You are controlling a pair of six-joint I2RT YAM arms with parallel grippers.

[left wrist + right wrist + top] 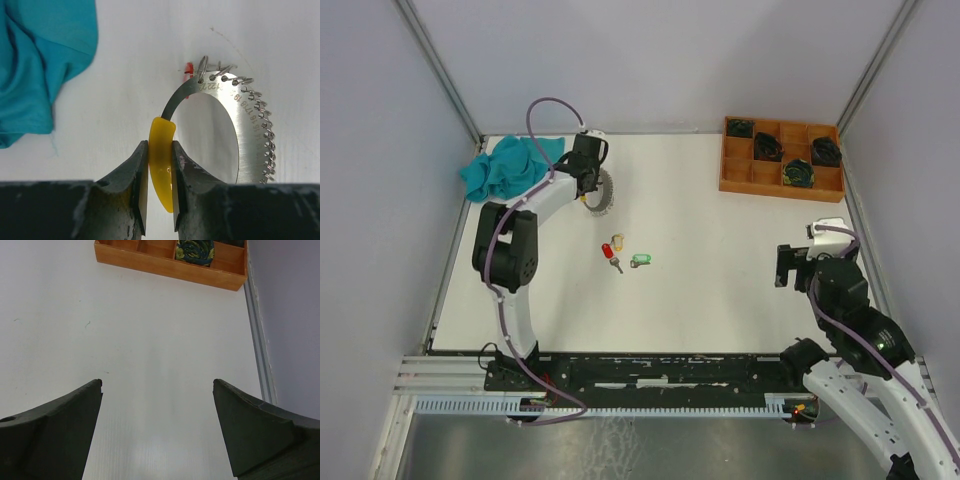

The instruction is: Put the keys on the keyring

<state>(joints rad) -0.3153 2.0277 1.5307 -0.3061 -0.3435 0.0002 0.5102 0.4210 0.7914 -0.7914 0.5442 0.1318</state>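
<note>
The keyring (606,194) is a silvery ribbed ring at the back left of the table. My left gripper (589,184) is shut on its long yellow tag (162,135), with the ring's steel band (250,135) arching to the right of the jaws. Three small keys lie apart from it at mid-table: the red-tagged one (608,249), the pale yellow one (617,240) and the green one (640,259). A bit of the red tag (188,67) shows beyond the ring. My right gripper (786,265) is open and empty over bare table (157,385), far right of the keys.
A teal cloth (510,165) lies at the back left, close beside the left gripper (40,50). A wooden compartment tray (738,170) with black coils (195,249) stands at the back right. Grey walls and rails bound the table.
</note>
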